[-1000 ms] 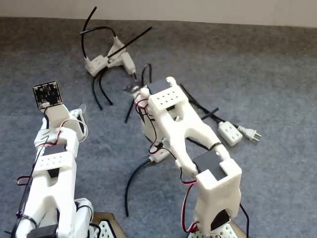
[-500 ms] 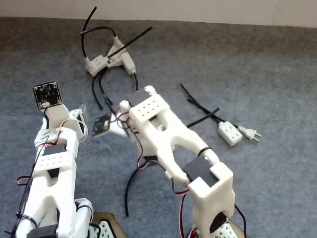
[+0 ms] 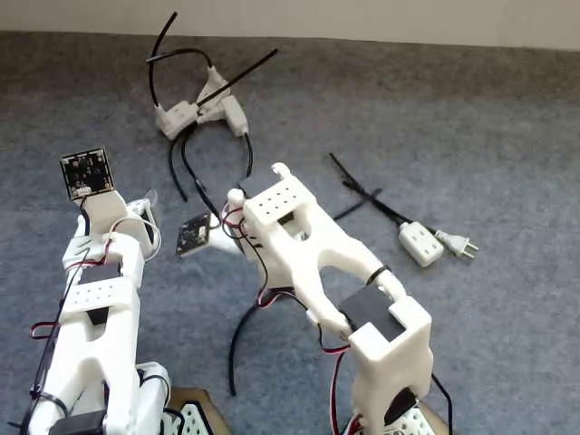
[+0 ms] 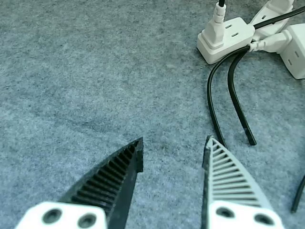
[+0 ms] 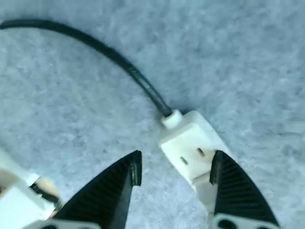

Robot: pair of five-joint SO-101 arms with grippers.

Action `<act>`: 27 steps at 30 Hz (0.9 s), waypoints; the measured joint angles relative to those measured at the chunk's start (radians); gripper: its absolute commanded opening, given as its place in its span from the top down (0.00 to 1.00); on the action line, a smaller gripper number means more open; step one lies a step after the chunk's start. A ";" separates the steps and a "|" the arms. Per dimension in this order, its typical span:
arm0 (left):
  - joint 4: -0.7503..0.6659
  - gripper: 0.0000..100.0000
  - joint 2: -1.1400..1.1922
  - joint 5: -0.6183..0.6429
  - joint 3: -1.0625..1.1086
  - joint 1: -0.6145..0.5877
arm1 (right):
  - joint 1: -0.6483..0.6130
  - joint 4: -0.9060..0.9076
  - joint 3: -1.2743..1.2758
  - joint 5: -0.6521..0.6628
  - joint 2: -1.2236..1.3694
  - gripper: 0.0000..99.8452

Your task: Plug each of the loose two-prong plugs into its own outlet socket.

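Right gripper (image 5: 177, 156) open, jaws either side of a white outlet socket (image 5: 190, 143) lying flat mid-worktop (image 5: 71, 105). Its black cord (image 5: 119, 59) trails away. Left gripper (image 4: 174, 140) open over bare worktop. Loose two-prong plug (image 3: 458, 242) lies near the right edge. Judged: approach-to-grasp stage. Next: close squarely on the socket body, clear of the cord.

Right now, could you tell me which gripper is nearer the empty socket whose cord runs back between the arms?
Right. The right gripper is open around the socket, close against one finger. The left gripper hangs open over carpet, apart from it.
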 measured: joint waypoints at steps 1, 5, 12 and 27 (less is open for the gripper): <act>0.000 0.79 0.000 0.000 0.000 0.000 | 0.002 -0.012 0.003 0.000 0.000 0.76; 0.000 0.79 0.000 0.000 0.000 0.000 | 0.003 -0.089 0.040 0.000 0.003 0.76; 0.000 0.79 0.000 0.000 0.000 0.000 | 0.025 -0.187 0.094 0.000 0.031 0.77; 0.000 0.79 0.000 0.000 0.000 0.000 | 0.061 -0.215 -0.009 -0.058 0.032 0.92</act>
